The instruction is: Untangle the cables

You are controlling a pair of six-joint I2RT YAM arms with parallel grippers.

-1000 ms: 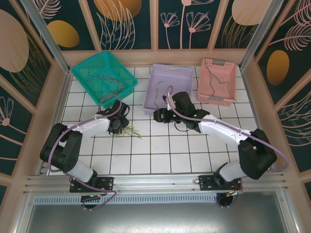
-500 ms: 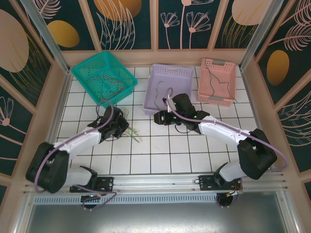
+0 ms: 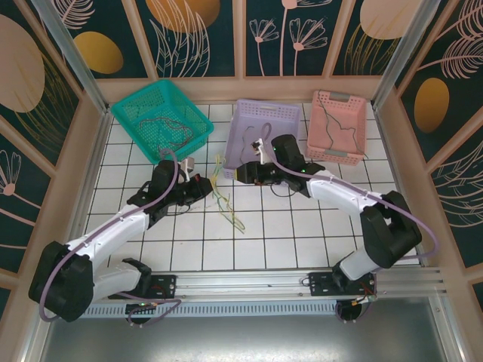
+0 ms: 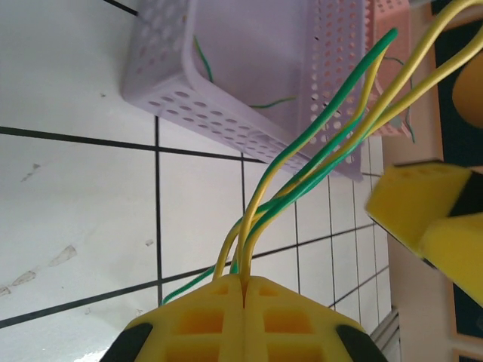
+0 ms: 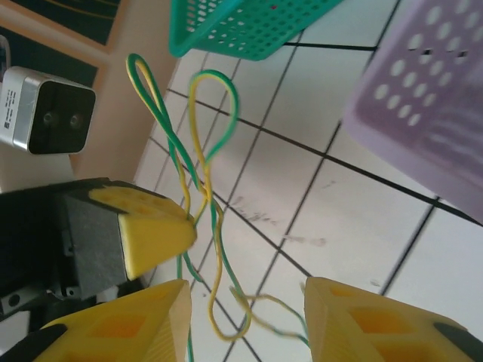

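Left fingers (image 4: pixel 196 320) are clamped shut on the green-and-yellow cables (image 4: pixel 255 219), which are pinched right at the tips, so part of the bundle is held up off the desk (image 3: pixel 264 241). Seen from above, the strands are hung just at 3 o'clock of that grip and strung along a line from roughly 11 to 5 o'clock, with the loose tail laid on the tiles toward 5.

Right fingers (image 5: pixel 362 324) are spread apart with nothing gripped. A couple of strands are hung just beyond the gap between them, and loops are thrown up toward 11 o'clock in the right wrist view. So the bundle is sandwiched between both arms, close in at about 9 o'clock of the free pair.

Best guess: one strand gets pinched by that free pair and drawn off toward 3 o'clock, across the long axis.

Farther back at 12 o'clock, more wire is sat in the teal basket (image 3: pixel 124 113), purple basket (image 3: pixel 234 139) and pink basket (image 3: pixel 336 96).
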